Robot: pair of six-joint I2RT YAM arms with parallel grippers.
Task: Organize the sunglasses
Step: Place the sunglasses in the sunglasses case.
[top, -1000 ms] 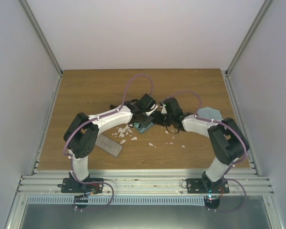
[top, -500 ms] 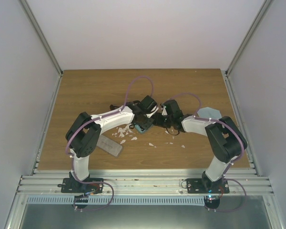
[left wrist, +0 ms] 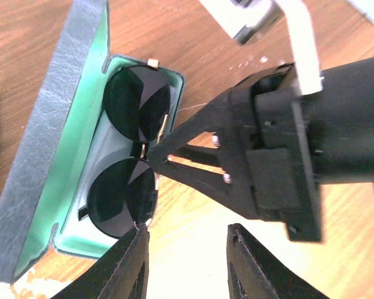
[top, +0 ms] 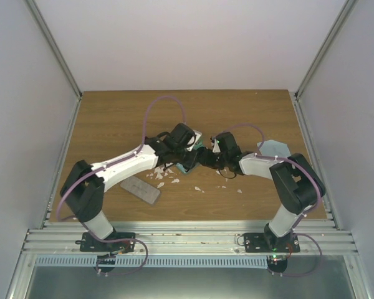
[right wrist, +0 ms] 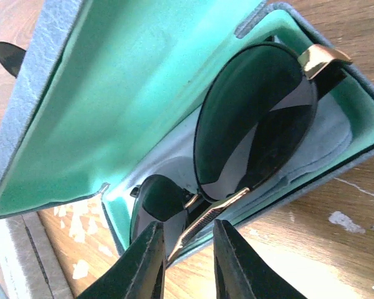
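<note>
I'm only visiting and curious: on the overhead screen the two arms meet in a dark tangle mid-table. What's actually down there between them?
Observer: An open grey case with a green lining. The sunglasses, with dark round lenses, lie inside it.
Visitor: Is either arm holding them?
Observer: Not yet. The right fingers are closing on the frame at the bridge, between the two lenses.
Visitor: And the other arm?
Observer: The left fingers are spread apart with nothing between them, just off one end of the case.
</note>
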